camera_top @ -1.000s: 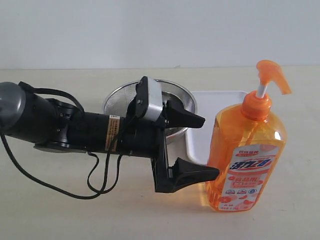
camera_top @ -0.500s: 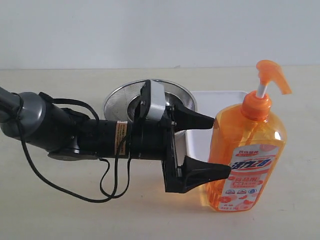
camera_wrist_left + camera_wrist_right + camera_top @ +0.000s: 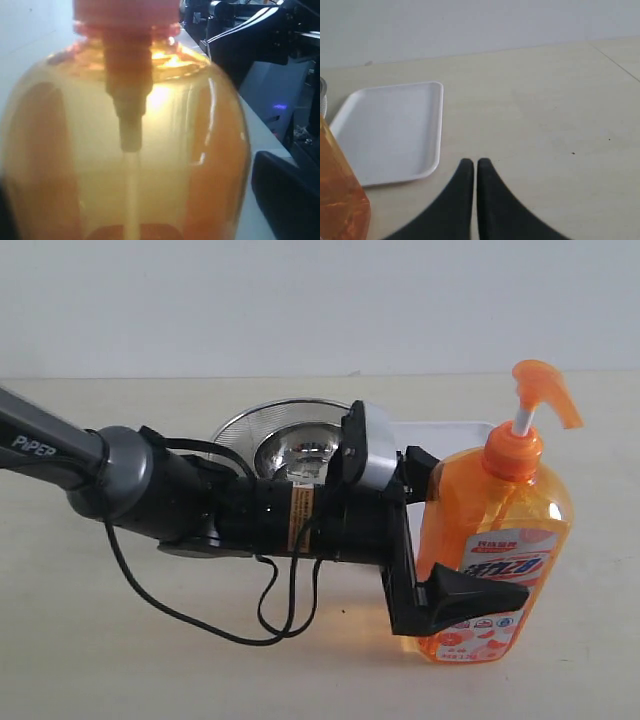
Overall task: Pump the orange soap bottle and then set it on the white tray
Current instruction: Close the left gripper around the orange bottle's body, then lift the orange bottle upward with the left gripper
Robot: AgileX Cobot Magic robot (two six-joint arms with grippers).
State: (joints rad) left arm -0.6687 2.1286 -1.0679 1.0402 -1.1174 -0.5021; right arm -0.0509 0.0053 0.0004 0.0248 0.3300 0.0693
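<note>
The orange soap bottle [image 3: 495, 540] stands upright on the table, right of centre, its orange pump nozzle [image 3: 545, 390] raised on the white stem. My left gripper [image 3: 480, 530] is open and straddles the bottle's lower body, one finger [image 3: 470, 595] in front and the other behind it. In the left wrist view the bottle [image 3: 130, 140] fills the frame, and a strip of table shows between it and one finger [image 3: 287, 200]. The white tray [image 3: 445, 430] lies behind the bottle. My right gripper [image 3: 476, 162] is shut on nothing, near the tray [image 3: 390, 130] and the bottle [image 3: 340, 200].
A round steel bowl with a strainer [image 3: 290, 435] sits left of the tray, partly behind my left arm. The arm's black cable [image 3: 270, 620] loops down onto the table. Bare beige table [image 3: 545, 115] lies beyond the right gripper.
My left arm has moved right towards the bottle, and its open jaws now stand on either side of the bottle's body. The bottle has not moved.
</note>
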